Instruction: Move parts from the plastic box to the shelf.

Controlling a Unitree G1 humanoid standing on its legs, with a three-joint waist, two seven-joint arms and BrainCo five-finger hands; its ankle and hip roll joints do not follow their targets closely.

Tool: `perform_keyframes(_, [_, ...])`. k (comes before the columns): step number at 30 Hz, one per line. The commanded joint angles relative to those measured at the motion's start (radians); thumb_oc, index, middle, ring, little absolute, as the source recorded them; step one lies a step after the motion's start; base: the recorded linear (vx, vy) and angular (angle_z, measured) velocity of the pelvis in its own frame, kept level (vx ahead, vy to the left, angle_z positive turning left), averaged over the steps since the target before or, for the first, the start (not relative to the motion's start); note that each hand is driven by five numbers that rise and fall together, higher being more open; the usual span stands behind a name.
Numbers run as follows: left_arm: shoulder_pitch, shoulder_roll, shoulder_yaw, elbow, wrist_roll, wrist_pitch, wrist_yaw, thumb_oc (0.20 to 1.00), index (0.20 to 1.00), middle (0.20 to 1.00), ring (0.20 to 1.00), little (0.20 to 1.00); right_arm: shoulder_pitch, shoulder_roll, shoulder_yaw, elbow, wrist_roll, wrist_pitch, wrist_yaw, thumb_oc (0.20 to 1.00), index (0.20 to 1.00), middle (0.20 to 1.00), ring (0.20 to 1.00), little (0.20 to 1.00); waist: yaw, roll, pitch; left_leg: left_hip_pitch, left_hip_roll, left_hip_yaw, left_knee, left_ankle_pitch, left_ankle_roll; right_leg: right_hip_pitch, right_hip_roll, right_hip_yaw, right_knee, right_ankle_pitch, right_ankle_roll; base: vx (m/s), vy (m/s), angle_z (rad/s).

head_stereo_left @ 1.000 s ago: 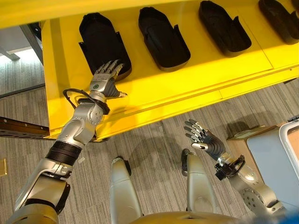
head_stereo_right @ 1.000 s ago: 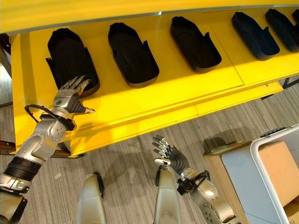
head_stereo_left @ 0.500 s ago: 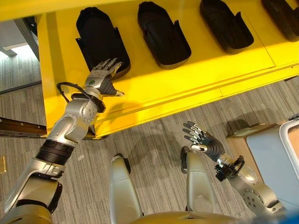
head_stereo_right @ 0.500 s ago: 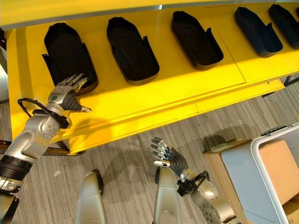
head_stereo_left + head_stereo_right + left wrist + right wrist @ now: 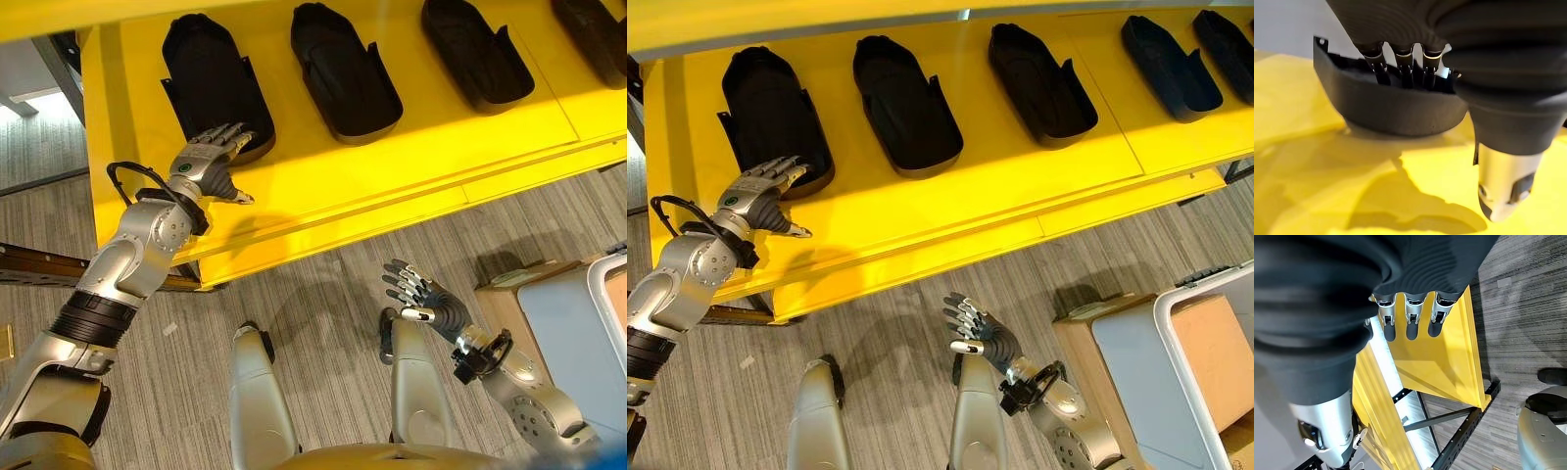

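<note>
At the upper left of the frame, my left hand (image 5: 208,163) has drawn back slightly from the long black moulded plastic part (image 5: 206,83) on the yellow metal shelf (image 5: 323,186), fingers straight; my right hand (image 5: 428,305) hangs relaxed, empty, lower right

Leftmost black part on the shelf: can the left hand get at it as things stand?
Probably yes. The left hand has its open fingers at the near end of the leftmost black part on the yellow shelf, with nothing between them.
</note>
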Motion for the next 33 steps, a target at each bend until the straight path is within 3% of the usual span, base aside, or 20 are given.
perform_keyframes(1, [-0.025,0.065,-0.031,-0.056,-0.022,-0.015,-0.014,1.0,1.0,1.0,1.0,1.0,0.032,-0.017,-0.047,-0.024,-0.002,-0.023,0.023,1.0,1.0,1.0,1.0,1.0,0.008,0.017,-0.046,0.05,0.014,-0.038,-0.069,0.1,-0.006,0.007,-0.026,0.076,0.029,0.064,-0.007,0.0,0.0,0.0])
perform_keyframes(9, [0.0,0.123,-0.015,-0.062,-0.027,-0.017,-0.046,1.0,1.0,1.0,1.0,1.0,0.042,-0.016,-0.053,-0.022,-0.005,-0.015,0.04,1.0,1.0,1.0,1.0,1.0,0.01,0.018,-0.042,0.05,0.014,-0.037,-0.066,0.099,-0.006,0.009,-0.026,0.076,0.029,0.064,-0.007,0.0,0.0,0.0])
perform_keyframes(20, [0.08,0.129,-0.05,0.12,0.02,-0.039,-0.047,1.0,1.0,1.0,1.0,1.0,0.048,-0.03,-0.057,-0.034,0.001,-0.027,0.058,1.0,1.0,1.0,1.0,1.0,0.008,0.017,-0.03,0.046,0.013,-0.036,-0.06,0.101,-0.006,0.004,-0.026,0.08,0.038,0.063,-0.005,0.0,0.0,0.0])
perform_keyframes(23, [0.058,0.066,-0.138,0.332,0.067,-0.048,-0.005,1.0,1.0,1.0,1.0,1.0,0.045,-0.041,-0.049,-0.041,0.006,-0.042,0.062,1.0,1.0,1.0,1.0,1.0,0.0,0.015,-0.023,0.044,0.013,-0.033,-0.058,0.105,-0.004,0.0,-0.027,0.08,0.041,0.064,-0.004,0.0,0.0,0.0])
perform_keyframes(27, [0.016,0.001,-0.205,0.47,0.092,-0.047,0.024,1.0,1.0,1.0,1.0,1.0,0.036,-0.049,-0.038,-0.043,0.012,-0.057,0.058,1.0,1.0,1.0,1.0,1.0,-0.007,0.014,-0.019,0.04,0.015,-0.033,-0.056,0.107,-0.004,-0.004,-0.025,0.084,0.041,0.065,-0.004,0.0,0.0,0.0])
perform_keyframes(29, [-0.072,-0.12,-0.322,0.732,0.131,-0.042,0.066,1.0,1.0,1.0,1.0,1.0,0.02,-0.066,-0.009,-0.043,0.018,-0.078,0.052,1.0,1.0,1.0,1.0,1.0,-0.023,0.009,-0.014,0.035,0.017,-0.034,-0.051,0.108,-0.004,-0.012,-0.021,0.086,0.047,0.066,-0.003,0.0,0.0,0.0])
perform_keyframes(31, [-0.106,-0.158,-0.361,0.81,0.142,-0.041,0.076,1.0,1.0,1.0,1.0,1.0,0.014,-0.074,-0.001,-0.043,0.018,-0.087,0.047,1.0,1.0,1.0,1.0,1.0,-0.026,0.007,-0.011,0.033,0.019,-0.034,-0.051,0.11,-0.004,-0.015,-0.02,0.087,0.048,0.068,-0.003,0.04,-0.002,-0.03])
perform_keyframes(32, [-0.117,-0.174,-0.377,0.838,0.149,-0.042,0.076,1.0,1.0,1.0,1.0,1.0,0.011,-0.079,0.006,-0.044,0.019,-0.091,0.045,1.0,1.0,1.0,1.0,1.0,-0.03,0.007,-0.012,0.042,0.022,-0.035,-0.037,0.079,-0.009,-0.008,-0.021,0.088,0.063,0.04,0.002,0.0,-0.006,-0.06])
perform_keyframes(33, [-0.12,-0.176,-0.379,0.842,0.149,-0.042,0.078,1.0,1.0,1.0,1.0,1.0,0.01,-0.079,0.004,-0.045,0.019,-0.091,0.045,1.0,1.0,1.0,1.0,1.0,-0.029,0.007,-0.009,0.031,0.02,-0.035,-0.047,0.109,-0.004,-0.018,-0.019,0.088,0.051,0.068,-0.002,0.09,-0.007,-0.04])
